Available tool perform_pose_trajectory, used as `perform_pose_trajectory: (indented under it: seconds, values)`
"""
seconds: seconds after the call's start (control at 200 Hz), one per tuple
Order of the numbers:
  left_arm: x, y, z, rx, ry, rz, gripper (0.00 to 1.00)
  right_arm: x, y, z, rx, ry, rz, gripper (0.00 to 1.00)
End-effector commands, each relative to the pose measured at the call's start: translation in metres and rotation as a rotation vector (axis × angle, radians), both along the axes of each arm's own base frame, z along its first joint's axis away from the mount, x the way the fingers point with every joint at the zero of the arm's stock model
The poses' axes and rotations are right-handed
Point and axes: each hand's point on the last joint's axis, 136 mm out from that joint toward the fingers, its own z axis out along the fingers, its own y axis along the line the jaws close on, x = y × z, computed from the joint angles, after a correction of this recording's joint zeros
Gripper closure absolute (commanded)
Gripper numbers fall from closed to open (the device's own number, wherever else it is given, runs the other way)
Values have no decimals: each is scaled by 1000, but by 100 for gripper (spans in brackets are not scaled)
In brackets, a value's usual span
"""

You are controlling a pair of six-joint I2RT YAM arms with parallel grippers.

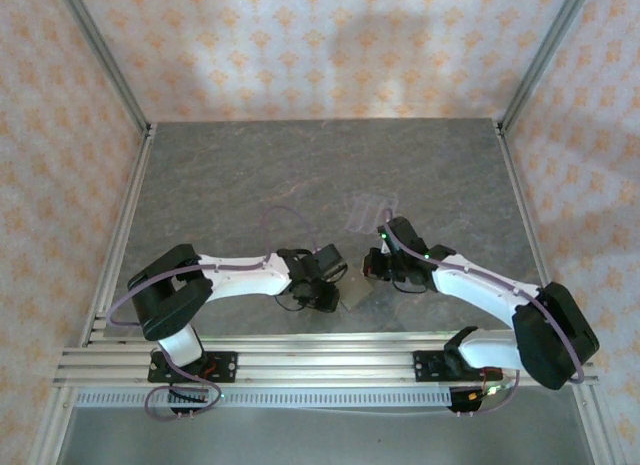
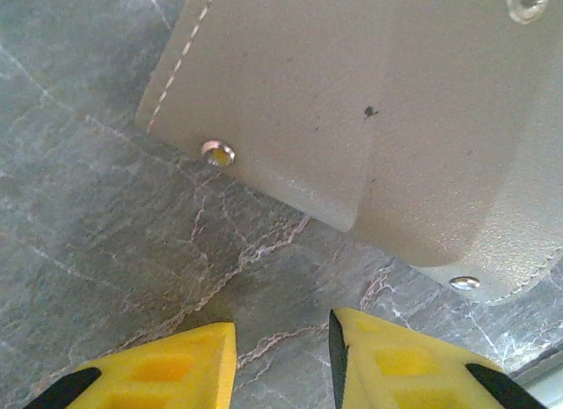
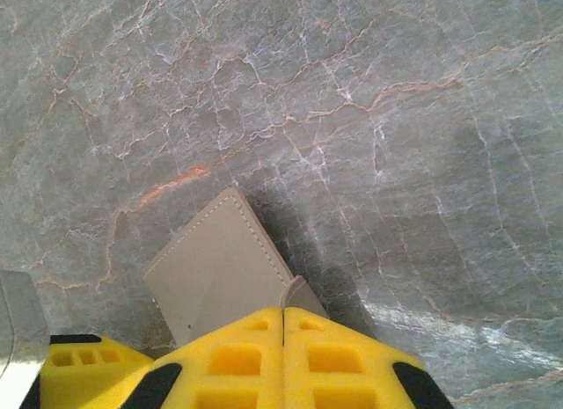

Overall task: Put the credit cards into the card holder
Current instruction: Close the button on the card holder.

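The card holder (image 3: 211, 273) looks light and floppy, best taken by 1 flap edge, where the right gripper (image 3: 283, 312) pinches it, while the left gripper (image 2: 281, 330) hangs empty, jaws apart.

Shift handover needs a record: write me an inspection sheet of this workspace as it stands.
Surface: grey marbled table, no spills seen.
Job's things: card holder lies between the grippers, one flap seemingly lifted.
Clutter: clear slotted rack on the table beyond the holder.
Grippers: left gripper open, just short of the holder; right gripper shut, apparently pinching the holder's flap.
Cables: purple cables loop along both arms.
Surroundings: patterned walls, aluminium frame.
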Motion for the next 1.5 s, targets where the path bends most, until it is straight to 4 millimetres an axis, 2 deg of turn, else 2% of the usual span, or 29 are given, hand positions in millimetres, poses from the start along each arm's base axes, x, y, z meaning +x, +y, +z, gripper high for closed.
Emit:
perform_pose_trajectory:
  seconds: [0.0,0.115,0.23,0.405,0.62,0.876,1.271,1.496]
  values:
    - [10,-14,-1,-37,-29,24,66,-7,-2,0,18,1,9,100]
    - [16,-13,-6,-12,-44,38,67,-10,1,-1,26,11,28,100]
    - [23,-20,-6,-18,-58,46,67,-13,8,1,40,4,54,100]
    - [34,-36,11,-59,-84,52,67,-15,8,-1,32,9,57,100]
    - [43,-38,25,-53,-114,65,67,-15,6,-3,15,9,59,100]
    - [41,-30,14,-13,-102,65,67,-14,8,-8,8,26,71,100]
    - [39,-16,4,24,-111,83,68,-11,20,7,64,5,96,100]
    - [36,-12,-5,31,-104,88,68,-12,24,0,74,29,102,100]
